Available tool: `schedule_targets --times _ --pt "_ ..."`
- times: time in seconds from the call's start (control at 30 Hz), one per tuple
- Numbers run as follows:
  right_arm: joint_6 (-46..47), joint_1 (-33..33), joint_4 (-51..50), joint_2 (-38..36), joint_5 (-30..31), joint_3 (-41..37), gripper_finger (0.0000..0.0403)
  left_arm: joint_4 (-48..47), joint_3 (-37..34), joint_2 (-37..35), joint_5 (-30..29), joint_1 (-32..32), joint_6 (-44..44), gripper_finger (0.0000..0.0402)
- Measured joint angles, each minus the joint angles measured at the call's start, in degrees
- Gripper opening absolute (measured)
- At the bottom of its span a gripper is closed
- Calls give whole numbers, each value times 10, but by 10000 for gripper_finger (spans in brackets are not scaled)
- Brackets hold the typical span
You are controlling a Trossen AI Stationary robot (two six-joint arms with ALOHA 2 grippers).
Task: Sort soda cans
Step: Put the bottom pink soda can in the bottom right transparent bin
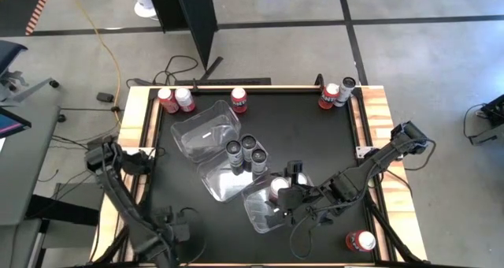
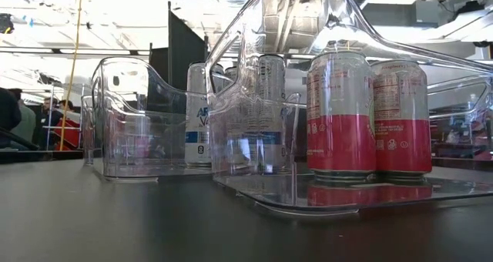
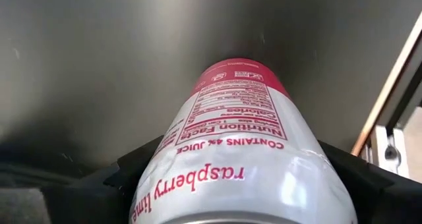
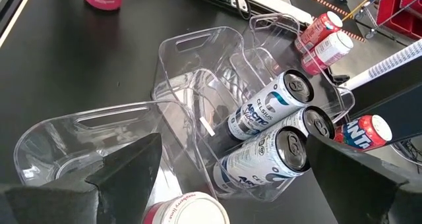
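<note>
My left gripper (image 1: 168, 221) stands over the table's near left part, pointing down, shut on a white and pink soda can (image 3: 231, 138); the arm hides that can in the high view. My right gripper (image 4: 237, 165) hangs open above the nearest clear tub (image 1: 264, 209), which holds white and pink cans (image 2: 341, 112). Three dark-topped cans (image 1: 249, 150) stand in the middle tub (image 1: 220, 181). Red cans stand along the far edge (image 1: 184, 99) (image 1: 327, 95), and one (image 1: 361, 240) at the near right corner. My left gripper pinches the can between its two fingers (image 3: 142, 168), one on each side of the can's upper wall (image 3: 168, 161), near the silver top. The fingers come from above, pointing down. The can hangs upright below them; whether its base touches the table I cannot tell.
A third clear tub (image 1: 206, 130) lies at the far left of the group, with nothing showing in it. The wooden frame (image 1: 376, 110) borders the black table top. Bare table surface lies around my left gripper (image 3: 99, 66) and on the right side (image 1: 331, 146).
</note>
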Motion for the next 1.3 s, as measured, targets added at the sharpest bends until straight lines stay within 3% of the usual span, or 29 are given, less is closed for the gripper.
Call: schedule_targets --times 0.3,0.57,0.73,1.0,1.3 --pt "0 10 -11 0 0 0 395 -44 63 2 -60 70 153 299" --pt "-9 33 -16 0 10 0 395 -133 193 1 -143 116 273 299" --pt "-9 51 -25 -3 39 0 395 -118 265 0 -201 159 383 299" --pt "-4 96 -20 -25 141 0 395 -24 273 0 -206 257 568 299" --pt "-4 161 -17 -69 227 0 395 63 273 7 -148 345 694 299"
